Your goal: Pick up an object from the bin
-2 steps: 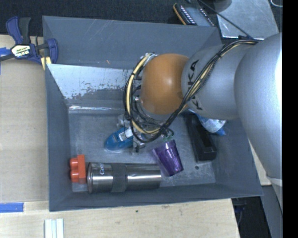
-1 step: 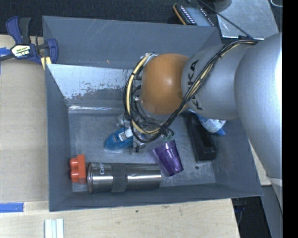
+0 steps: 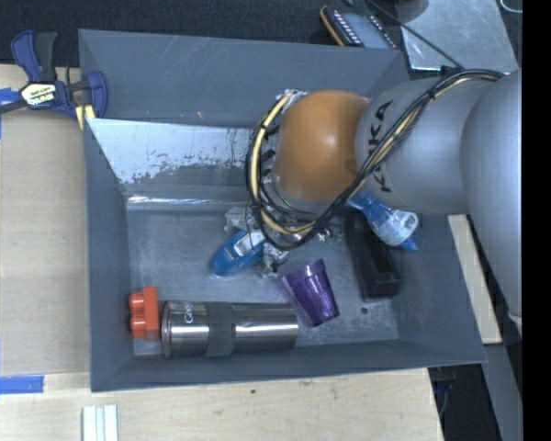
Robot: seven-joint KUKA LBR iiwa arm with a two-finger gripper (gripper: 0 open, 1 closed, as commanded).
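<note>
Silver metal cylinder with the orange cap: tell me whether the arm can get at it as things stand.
Probably yes. The silver metal cylinder with the orange cap lies uncovered along the bin's near wall; the purple plastic cup sits by its right end. That wall may crowd a grasp.

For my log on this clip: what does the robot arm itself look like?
The arm is thick, rounded, silver-grey metal with black KUKA lettering. A glossy orange dome-shaped cover caps the wrist, and black and yellow cables run along the arm and loop around that cover.
</note>
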